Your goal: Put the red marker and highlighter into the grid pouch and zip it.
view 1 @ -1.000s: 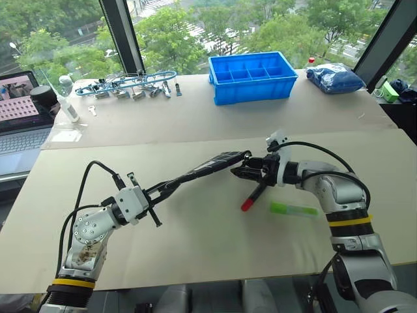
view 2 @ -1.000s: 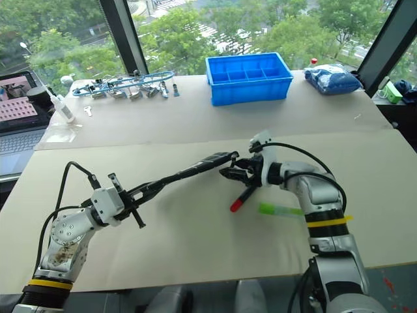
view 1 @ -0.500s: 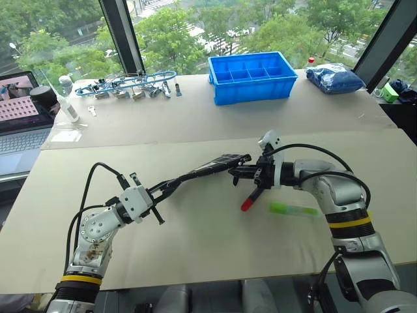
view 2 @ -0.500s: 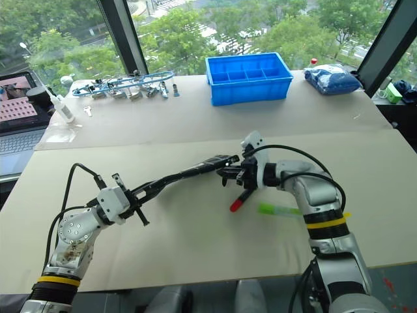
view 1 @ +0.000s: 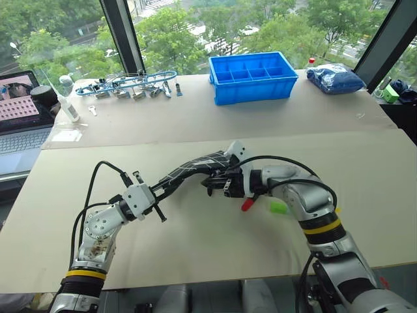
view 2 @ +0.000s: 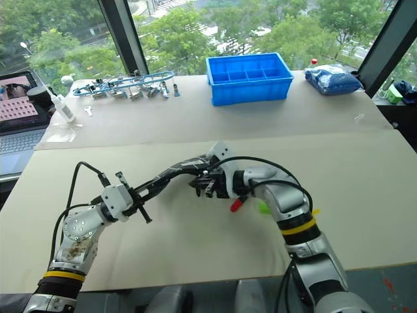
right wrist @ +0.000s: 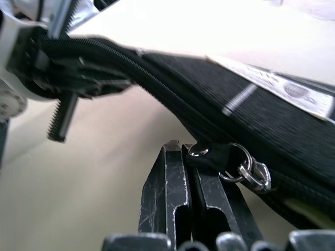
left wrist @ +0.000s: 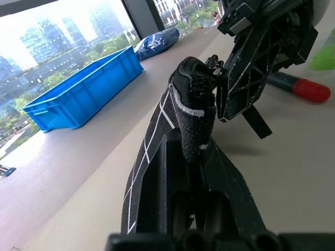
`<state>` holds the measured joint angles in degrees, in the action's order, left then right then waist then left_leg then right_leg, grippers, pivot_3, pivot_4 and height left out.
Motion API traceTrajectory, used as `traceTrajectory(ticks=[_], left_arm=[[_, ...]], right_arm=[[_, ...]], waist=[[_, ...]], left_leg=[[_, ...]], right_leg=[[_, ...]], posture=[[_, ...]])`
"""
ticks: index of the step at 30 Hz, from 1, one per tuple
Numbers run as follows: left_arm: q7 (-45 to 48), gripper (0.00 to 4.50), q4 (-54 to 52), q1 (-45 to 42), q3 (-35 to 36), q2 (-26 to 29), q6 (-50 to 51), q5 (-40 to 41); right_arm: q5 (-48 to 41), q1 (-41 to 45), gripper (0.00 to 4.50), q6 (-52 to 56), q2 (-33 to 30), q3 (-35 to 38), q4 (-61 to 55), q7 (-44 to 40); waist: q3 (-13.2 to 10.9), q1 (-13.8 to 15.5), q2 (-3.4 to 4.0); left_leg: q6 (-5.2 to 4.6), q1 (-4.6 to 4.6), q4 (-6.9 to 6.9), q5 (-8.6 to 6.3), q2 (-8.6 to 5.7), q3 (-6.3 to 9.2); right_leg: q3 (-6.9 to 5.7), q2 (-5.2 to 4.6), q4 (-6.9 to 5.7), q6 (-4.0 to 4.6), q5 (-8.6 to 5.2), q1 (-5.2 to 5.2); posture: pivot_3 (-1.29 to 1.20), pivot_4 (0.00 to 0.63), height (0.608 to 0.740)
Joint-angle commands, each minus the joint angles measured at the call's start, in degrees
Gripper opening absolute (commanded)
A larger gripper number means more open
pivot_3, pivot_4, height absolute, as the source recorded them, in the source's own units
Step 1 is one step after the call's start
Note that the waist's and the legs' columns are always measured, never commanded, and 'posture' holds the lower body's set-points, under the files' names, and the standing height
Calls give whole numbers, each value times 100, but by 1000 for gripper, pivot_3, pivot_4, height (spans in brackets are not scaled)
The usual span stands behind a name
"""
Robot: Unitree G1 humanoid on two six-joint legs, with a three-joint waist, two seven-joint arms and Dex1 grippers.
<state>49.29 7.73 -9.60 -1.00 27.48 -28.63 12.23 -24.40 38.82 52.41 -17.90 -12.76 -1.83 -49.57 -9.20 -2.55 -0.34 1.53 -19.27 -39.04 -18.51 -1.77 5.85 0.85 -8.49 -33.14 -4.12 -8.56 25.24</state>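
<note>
Right now the right gripper [right wrist: 184, 172] is pinched shut on the zipper pull strap [right wrist: 220, 157] of the grid pouch [view 1: 195, 166], which hangs above the table [view 1: 195, 241] at the middle of the left eye view. The left gripper [left wrist: 191, 157] is shut on the pouch's other end, at lower left of that view. The red marker [view 1: 247, 205] and the highlighter [view 1: 279, 207] both lie on the table just right of centre, under the right forearm, so neither is in the pouch yet.

The risk, as I judge it, is sliding the zipper the wrong way: drawing it shut would leave both pens outside. The thin strap could also slip from the narrow pinch, or the pouch could twist and jam the slider if the two pulls are not in line.

A second ago the right gripper stood wide open at the pouch's far end; since then it has closed and travelled left along the pouch toward the left arm, and the pouch now bows upward.
</note>
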Motion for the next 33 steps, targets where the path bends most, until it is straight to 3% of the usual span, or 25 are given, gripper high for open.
traceTrajectory(ticks=[1,6,10,15,18,24,28,33], left_arm=[[114,0,-35,-156,-83,-1,-162,24],[197,0,21,-210,-54,24,-174,53],[230,0,65,-244,-42,40,-196,49],[252,0,59,-294,-48,38,-194,56],[330,0,-17,-282,1,100,-123,184],[438,0,-194,-302,76,161,123,475],[439,0,-275,-340,37,97,217,542],[493,0,-420,-265,-58,34,273,552]], right_arm=[[-357,278,26,166,129,-59,-373,-207],[-600,416,26,167,52,78,-375,-525],[-280,365,26,-23,61,-270,-210,-385],[101,417,1447,-326,-75,-193,123,-105],[-338,548,2460,-76,-638,507,51,-442],[-847,-121,2460,-487,-2283,1554,-677,-1530],[-338,-1590,2460,-1524,-3794,2087,-784,-2446],[-81,-2365,2460,-2300,-4449,2218,-218,-2905]], waist=[[0,0,0],[0,-3,0],[0,-6,1],[0,-15,1],[0,32,0],[1,82,-2],[1,135,-6],[-1,108,-9]], left_leg=[[0,0,0,0,0,0],[0,0,-1,0,-1,2],[1,1,0,0,-1,3],[2,1,0,1,-1,3],[23,-5,-5,13,-5,4],[-8,-6,-5,-5,-8,6],[-13,-3,-7,-7,-6,1],[-16,4,-20,-9,-6,-19]], right_leg=[[0,0,-1,0,0,0],[-1,0,-1,0,0,0],[-1,0,-2,0,0,0],[-1,0,-3,0,0,2],[-1,-1,-2,-1,1,1],[-1,-4,5,-5,2,0],[-3,-4,11,-6,2,-12],[10,-5,4,-8,4,-18]], posture=[[0,150,740],[0,150,740],[0,150,740],[0,150,740],[0,150,740],[0,150,740],[0,150,740],[0,150,740]])
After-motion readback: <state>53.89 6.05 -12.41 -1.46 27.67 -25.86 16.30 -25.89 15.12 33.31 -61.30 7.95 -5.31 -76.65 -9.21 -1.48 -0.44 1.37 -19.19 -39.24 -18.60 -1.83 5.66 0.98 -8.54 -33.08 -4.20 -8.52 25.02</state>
